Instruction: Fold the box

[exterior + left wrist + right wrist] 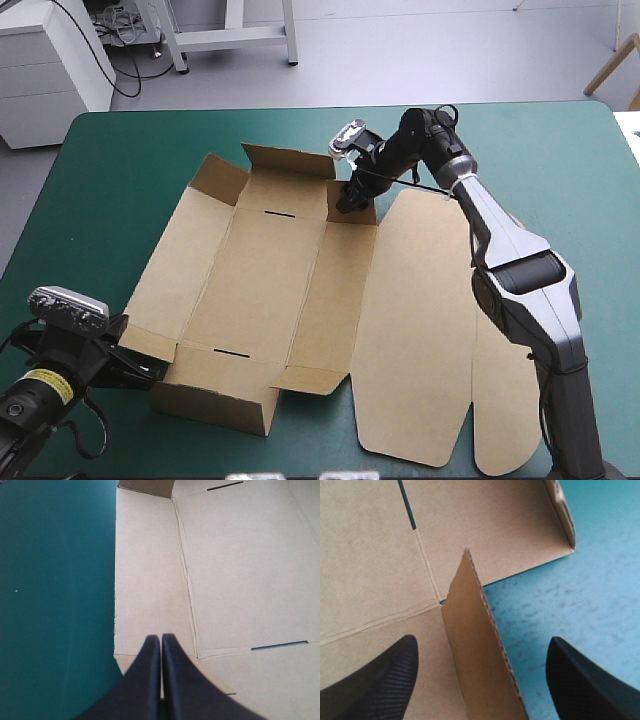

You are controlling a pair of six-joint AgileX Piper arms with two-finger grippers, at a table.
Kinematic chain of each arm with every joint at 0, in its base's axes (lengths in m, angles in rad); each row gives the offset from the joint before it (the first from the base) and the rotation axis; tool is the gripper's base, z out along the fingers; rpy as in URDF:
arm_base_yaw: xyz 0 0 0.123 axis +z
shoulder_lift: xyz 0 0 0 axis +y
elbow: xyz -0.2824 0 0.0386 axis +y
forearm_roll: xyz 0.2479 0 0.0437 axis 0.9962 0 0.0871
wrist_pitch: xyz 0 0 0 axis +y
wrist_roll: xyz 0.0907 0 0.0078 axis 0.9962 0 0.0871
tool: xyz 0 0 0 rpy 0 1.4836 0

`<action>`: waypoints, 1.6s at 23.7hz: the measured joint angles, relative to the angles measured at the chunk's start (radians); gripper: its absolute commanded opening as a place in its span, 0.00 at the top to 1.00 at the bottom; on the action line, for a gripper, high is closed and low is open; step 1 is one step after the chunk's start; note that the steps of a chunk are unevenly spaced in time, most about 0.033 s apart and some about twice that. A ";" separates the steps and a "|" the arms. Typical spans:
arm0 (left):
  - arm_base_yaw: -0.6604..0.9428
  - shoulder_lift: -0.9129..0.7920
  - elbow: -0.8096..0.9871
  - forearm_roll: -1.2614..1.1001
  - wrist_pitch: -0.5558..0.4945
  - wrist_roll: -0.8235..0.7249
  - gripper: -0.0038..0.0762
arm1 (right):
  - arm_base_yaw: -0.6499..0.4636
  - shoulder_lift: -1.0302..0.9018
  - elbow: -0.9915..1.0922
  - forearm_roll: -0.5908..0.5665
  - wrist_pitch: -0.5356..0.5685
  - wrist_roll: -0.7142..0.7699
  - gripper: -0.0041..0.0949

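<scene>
The brown box lies open on the teal-green cover, its far wall and near wall raised and its lid flat to the right. My right gripper is at the far right corner, open, with an upright corner flap standing between its fingers. My left gripper is at the near left corner. There it is all but shut on the box's small end flap, and the left side panel stretches ahead of it.
Bare teal-green cover runs along the box's left side and beyond its far wall. The lid's tongue reaches close to the table's near edge beside the right arm. The left gripper sits near the table's front left corner.
</scene>
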 measured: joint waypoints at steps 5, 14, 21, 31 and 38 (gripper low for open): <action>0.000 0.000 0.000 0.000 0.000 0.000 0.96 | 0.000 0.017 0.000 0.000 0.001 0.000 0.58; 0.000 0.000 0.000 -0.001 0.000 0.000 0.96 | 0.004 0.016 -0.002 0.022 0.025 -0.148 0.98; 0.000 0.000 0.000 -0.001 0.000 0.000 0.96 | 0.006 0.016 -0.002 0.079 0.024 -0.575 0.98; 0.000 0.000 0.000 -0.001 -0.002 0.000 0.96 | 0.044 0.016 -0.002 0.120 0.019 -0.685 0.98; 0.000 0.000 0.000 -0.001 -0.003 0.000 0.96 | 0.096 0.016 -0.002 0.097 0.021 -0.696 0.98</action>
